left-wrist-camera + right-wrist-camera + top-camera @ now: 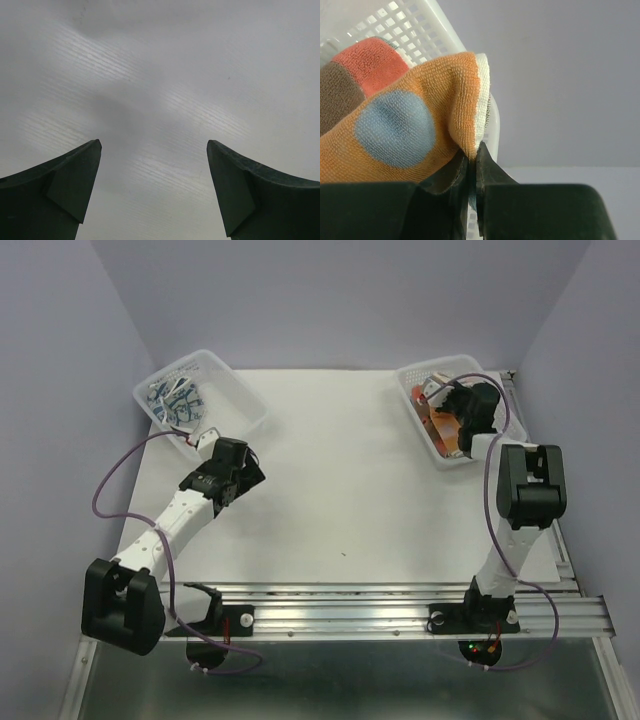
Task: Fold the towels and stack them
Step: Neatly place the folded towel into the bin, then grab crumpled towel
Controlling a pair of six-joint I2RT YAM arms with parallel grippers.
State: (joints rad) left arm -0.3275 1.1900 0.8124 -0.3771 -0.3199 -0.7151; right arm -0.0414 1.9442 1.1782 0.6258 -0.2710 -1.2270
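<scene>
Two clear plastic baskets stand at the far corners of the white table (350,490), which is enclosed on three sides by pale violet walls (330,300). The left basket (248,402) contains blue-and-white patterned towels (175,398). The right gripper (472,155) reaches into the right basket (413,400), jaws clamped on a fold of the orange towel (427,75) with a blue dot. The left gripper (154,145) hangs over bare table near the left basket, jaws spread wide, holding nothing. Aluminium rails (380,602) carry both arm bases.
</scene>
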